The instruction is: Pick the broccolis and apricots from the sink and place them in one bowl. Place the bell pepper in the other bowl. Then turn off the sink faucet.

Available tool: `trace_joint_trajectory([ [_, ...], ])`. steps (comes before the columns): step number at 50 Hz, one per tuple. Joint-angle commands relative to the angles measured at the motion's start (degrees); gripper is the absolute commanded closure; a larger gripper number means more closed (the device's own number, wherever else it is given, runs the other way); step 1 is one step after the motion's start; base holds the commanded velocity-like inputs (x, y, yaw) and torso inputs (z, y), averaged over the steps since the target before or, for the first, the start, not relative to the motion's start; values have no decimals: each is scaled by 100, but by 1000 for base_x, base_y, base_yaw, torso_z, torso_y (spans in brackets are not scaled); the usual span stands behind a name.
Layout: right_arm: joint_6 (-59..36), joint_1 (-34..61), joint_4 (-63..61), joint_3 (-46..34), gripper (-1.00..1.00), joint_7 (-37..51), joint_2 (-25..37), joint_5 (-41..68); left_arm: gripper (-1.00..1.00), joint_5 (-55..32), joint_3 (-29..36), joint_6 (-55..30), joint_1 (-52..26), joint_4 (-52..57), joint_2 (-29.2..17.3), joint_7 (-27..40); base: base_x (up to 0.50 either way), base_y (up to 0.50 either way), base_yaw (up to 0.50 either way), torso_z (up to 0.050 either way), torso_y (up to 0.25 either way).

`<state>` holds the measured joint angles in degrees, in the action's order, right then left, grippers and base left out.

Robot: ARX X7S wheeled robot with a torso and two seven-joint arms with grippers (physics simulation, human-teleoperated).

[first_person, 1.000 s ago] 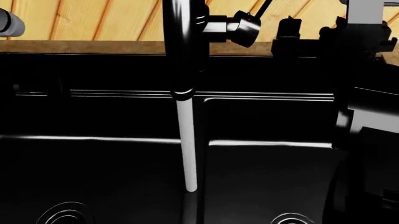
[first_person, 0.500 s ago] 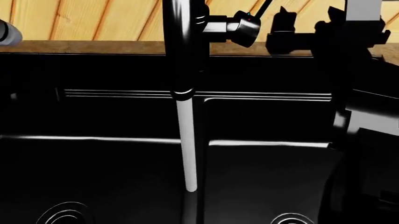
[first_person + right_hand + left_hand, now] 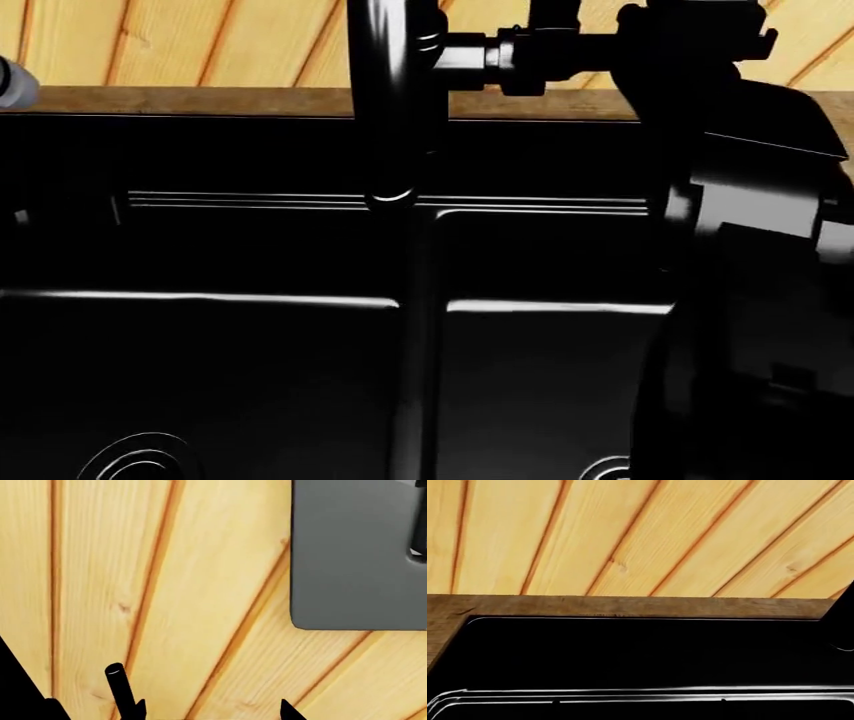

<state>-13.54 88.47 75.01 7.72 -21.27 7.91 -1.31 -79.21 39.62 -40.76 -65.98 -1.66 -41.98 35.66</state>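
Note:
The black faucet [image 3: 391,100] rises over the black sink [image 3: 200,380], and no water runs from its spout. My right gripper [image 3: 571,42] is at the faucet's side handle [image 3: 518,50]. In the right wrist view the right gripper [image 3: 213,711] is open, and the thin black lever [image 3: 120,685] stands just beside one of its fingertips [image 3: 140,709], outside the gap. The left gripper [image 3: 638,700] shows only two small tips set wide apart over the sink's rim [image 3: 627,692], with nothing between them. Broccolis, apricots, bell pepper and bowls are out of view.
A wooden plank wall [image 3: 200,40] stands behind the brown counter edge [image 3: 174,100]. Two drains [image 3: 134,462] lie in the sink floor. A grey panel [image 3: 360,555] hangs on the wall near the right gripper. My right arm [image 3: 761,250] fills the right side.
The white water stream under the spout has stopped. My right arm has moved left up to the faucet handle, and the handle has swung with it.

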Motion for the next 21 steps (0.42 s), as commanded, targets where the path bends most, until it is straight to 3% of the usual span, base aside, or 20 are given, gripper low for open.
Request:
trace_joint_trajectory([
  [1,-326,305,-2,275,-100,-166,-446,166,-100,-4,-36,57,47,-7,-14,-52,0,0,4,0,0],
  [21,-350,245,-2,117,-100,-208,-329,118,-100,29,-26,99,62,-65,35,-101,0,2,5,0,1],
])
